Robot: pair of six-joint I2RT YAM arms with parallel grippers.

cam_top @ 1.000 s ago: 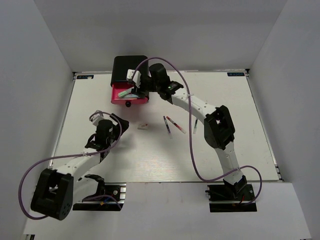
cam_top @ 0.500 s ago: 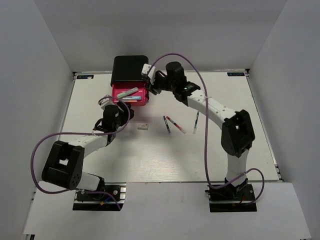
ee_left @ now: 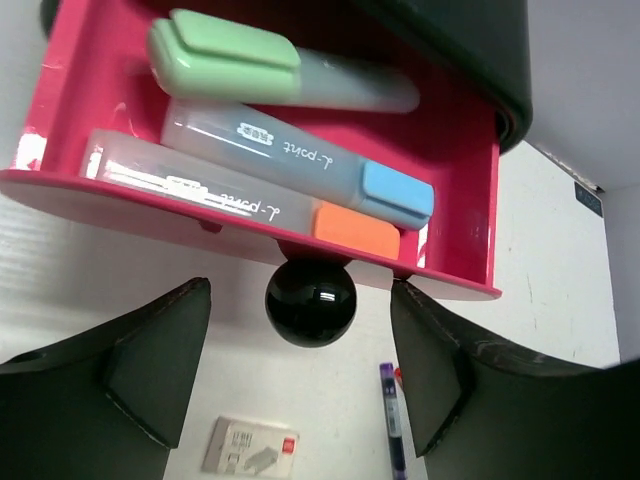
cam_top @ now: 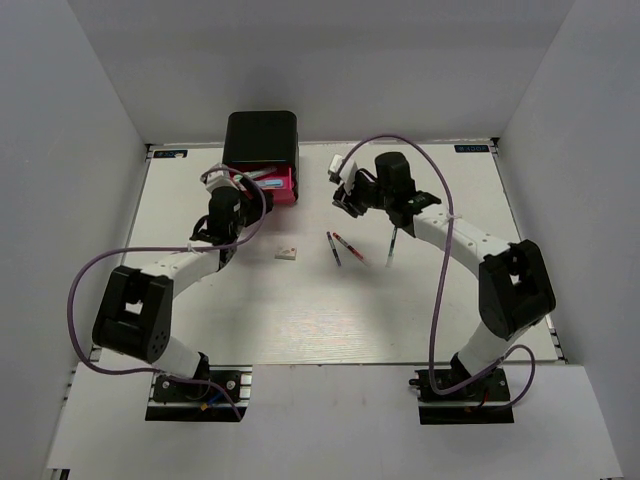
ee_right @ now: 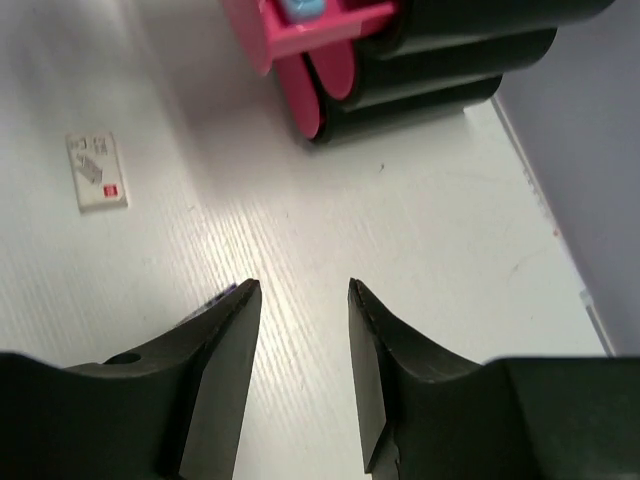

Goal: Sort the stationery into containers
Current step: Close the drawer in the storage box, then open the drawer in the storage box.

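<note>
Knob [ee_left: 311, 302] and left gripper [cam_top: 228, 183] were the pairing that counted. In the left wrist view the black knob sat straight ahead of the jaws, centred in the gap between them. The jaws stood wide apart, and neither finger touched the knob.

The knob belonged to a pink drawer [ee_left: 465, 200] pulled out of the black box [cam_top: 262, 135]. Three markers lay side by side in the drawer: green [ee_left: 280, 70], blue [ee_left: 300, 155] and orange [ee_left: 240, 195]. Their long axes ran across the drawer, roughly parallel to its front lip.

By my reading, this drawer's load was in and the next move was to shut it. The drawer would travel straight back toward the box, along the line the left gripper was already pointing. The left arm was plainly the nearer one. It could close on the knob or simply push the front lip.

The right gripper [ee_right: 303, 290] hung over bare table [cam_top: 450, 300] to the right of the box. Its jaws were slightly parted and held nothing.

The eraser [cam_top: 288, 252] and the pens [cam_top: 350, 247] lay loose on the table, well apart from the box. The pens lay nearer the right arm, with their long axes running roughly toward and away from the bases. The eraser lay between the two arms.
</note>
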